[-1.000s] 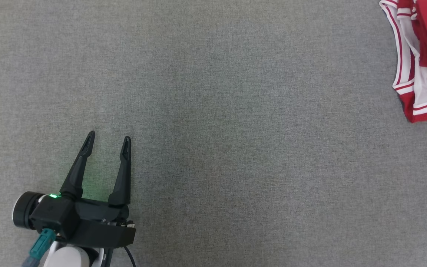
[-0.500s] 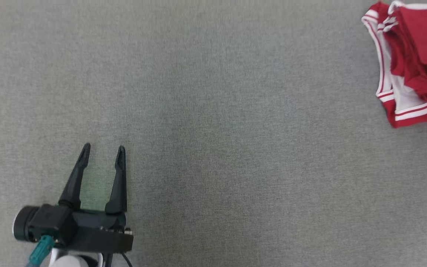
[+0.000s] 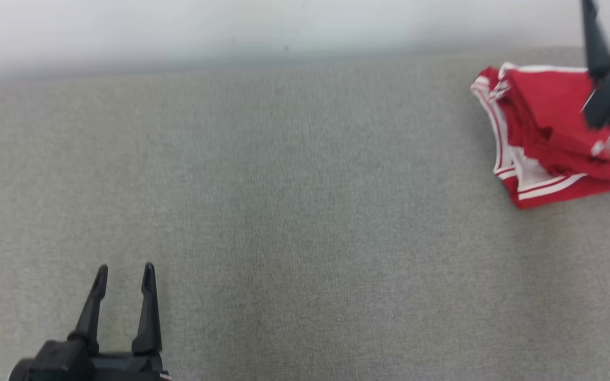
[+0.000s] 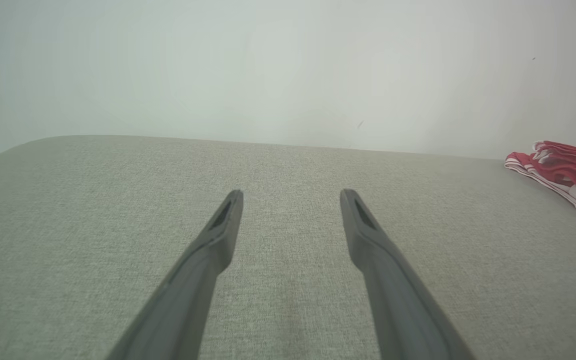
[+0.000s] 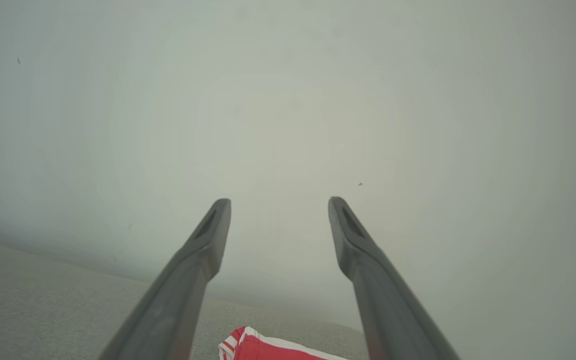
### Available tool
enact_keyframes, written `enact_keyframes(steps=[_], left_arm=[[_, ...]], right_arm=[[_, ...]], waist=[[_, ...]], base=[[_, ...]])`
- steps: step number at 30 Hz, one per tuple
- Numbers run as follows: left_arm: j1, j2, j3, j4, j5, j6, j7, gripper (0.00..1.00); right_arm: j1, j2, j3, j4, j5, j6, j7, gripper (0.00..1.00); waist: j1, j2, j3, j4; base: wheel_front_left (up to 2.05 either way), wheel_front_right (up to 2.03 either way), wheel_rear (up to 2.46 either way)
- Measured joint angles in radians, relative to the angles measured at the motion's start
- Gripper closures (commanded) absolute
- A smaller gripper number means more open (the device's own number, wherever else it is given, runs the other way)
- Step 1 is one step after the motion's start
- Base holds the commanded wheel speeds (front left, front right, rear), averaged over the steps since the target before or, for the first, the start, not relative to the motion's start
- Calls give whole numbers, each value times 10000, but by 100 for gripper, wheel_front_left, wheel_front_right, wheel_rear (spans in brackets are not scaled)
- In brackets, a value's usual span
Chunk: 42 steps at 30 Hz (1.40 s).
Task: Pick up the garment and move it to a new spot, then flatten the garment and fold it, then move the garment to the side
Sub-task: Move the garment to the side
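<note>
The garment is red with white striped trim and lies in a folded heap at the far right of the grey surface, close to its back edge. One dark finger of my right gripper stands above the heap's right part. In the right wrist view my right gripper is open with nothing between its fingers, and the garment lies just below them. My left gripper sits open and empty at the lower left, far from the garment. In its own wrist view the left gripper points across bare fabric.
The grey fabric surface stretches wide between my left gripper and the garment. A pale wall rises right behind the surface's back edge.
The head camera has moved, so the whole picture has shifted down and left. The wall and a finger of my right gripper have come into view above the garment.
</note>
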Motion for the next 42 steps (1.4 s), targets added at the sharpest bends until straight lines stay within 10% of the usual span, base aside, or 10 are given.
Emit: enact_keyframes(steps=[11, 28, 42], left_arm=[[504, -198, -73, 190, 109, -2, 0, 0], [1060, -286, 151, 403, 201, 8, 0, 0], [1290, -305, 205, 660, 121, 180, 0, 0]], right_arm=[[4750, 2468, -3837, -3281, -2727, 0, 0, 0], [9907, 4581, -5026, -6589, -3465, 0, 0, 0], [11246, 5108, -5143, -6794, -3812, 0, 0, 0]], waist=[[-2, -1, -1256, 96], [1, 1, -2121, 464], [2, 1, -2354, 523]], base=[[0, 0, 0], [0, 0, 0], [0, 0, 0]])
